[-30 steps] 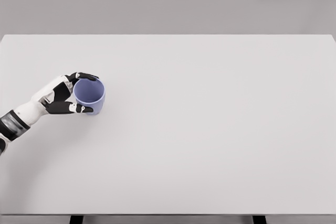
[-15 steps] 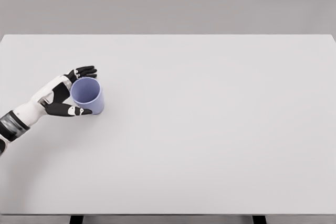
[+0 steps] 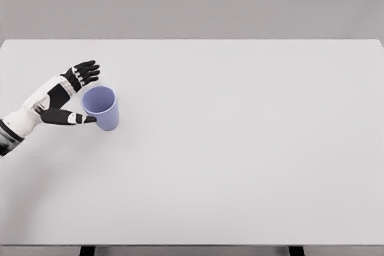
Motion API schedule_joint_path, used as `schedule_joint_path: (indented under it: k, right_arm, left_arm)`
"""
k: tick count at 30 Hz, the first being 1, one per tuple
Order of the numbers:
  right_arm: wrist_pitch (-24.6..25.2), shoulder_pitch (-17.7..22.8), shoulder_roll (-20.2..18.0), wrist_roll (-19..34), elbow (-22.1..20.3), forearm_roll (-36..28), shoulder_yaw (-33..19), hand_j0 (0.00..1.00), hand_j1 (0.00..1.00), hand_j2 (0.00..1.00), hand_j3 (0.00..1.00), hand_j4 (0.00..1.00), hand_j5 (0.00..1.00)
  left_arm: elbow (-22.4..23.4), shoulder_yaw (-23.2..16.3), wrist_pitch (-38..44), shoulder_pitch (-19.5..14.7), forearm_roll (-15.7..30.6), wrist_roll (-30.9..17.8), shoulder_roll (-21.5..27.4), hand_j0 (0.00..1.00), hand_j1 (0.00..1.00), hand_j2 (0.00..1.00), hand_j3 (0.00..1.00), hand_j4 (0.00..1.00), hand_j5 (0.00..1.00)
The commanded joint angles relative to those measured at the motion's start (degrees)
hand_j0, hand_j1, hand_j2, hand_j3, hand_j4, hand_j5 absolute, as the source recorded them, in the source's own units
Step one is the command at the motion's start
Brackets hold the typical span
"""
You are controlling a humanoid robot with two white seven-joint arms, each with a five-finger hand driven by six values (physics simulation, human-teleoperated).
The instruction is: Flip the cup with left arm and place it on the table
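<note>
A lavender-blue cup stands upright on the white table, its mouth facing up. My left hand is just to its left, open, with the fingers spread up and away from the cup. The thumb tip lies against or right beside the cup's lower left wall. Nothing is held. The left forearm enters from the left edge. The right arm does not show.
The table's far edge runs along the top and its near edge along the bottom of the head view. Two dark table legs show below the near edge.
The left hand let go of the cup: its fingers uncurled from the rim and swung up and to the left. The cup stayed upright in almost the same spot.
</note>
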Motion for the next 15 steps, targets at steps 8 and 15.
schedule_joint_path:
  k: [8,15]
  right_arm:
    - [0.0,0.0,0.0,0.0,0.0,0.0,0.0,1.0,1.0,1.0,1.0,1.0,1.0]
    - [0.0,0.0,0.0,0.0,0.0,0.0,0.0,1.0,1.0,1.0,1.0,1.0,1.0]
  left_arm:
    - [-7.7,3.6,-0.1,0.0,0.0,0.0,7.1,1.0,1.0,1.0,1.0,1.0,1.0]
    - [-9.1,3.7,-2.0,-0.1,-4.2,0.0,11.5,1.0,1.0,1.0,1.0,1.0,1.0]
